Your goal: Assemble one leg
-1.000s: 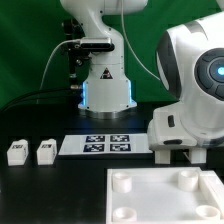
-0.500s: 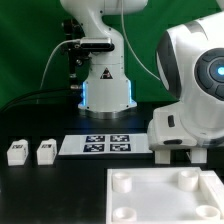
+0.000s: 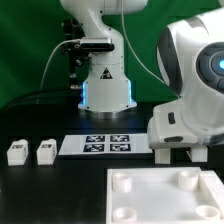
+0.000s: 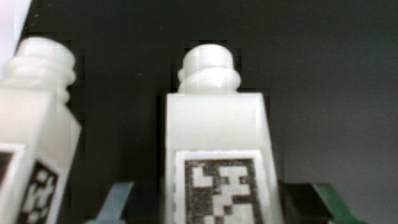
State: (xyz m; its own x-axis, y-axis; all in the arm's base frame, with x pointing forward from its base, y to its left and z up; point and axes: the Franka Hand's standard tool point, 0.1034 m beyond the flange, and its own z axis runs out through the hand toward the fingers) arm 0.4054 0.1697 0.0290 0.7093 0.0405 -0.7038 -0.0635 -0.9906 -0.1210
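Observation:
In the wrist view a white leg [image 4: 217, 150] with a black-and-white marker tag stands between my gripper's [image 4: 222, 206] two fingers [image 4: 121, 205], with the jaws closed on it. A second leg [image 4: 36, 130] stands close beside it. In the exterior view the gripper [image 3: 180, 152] is low over the table behind the tabletop's right part, and the legs under it are partly hidden by the hand. Two more legs [image 3: 16, 152] [image 3: 45, 151] stand at the exterior view's left.
The large white tabletop [image 3: 150, 200] with round corner sockets lies at the front right. The marker board [image 3: 107, 144] lies in the middle in front of the robot's base [image 3: 105, 90]. Cables run at the back left.
The arm's big upper housing has shifted slightly toward the exterior view's right and up. The gripper stays at about the same low spot. The legs at the left have not moved.

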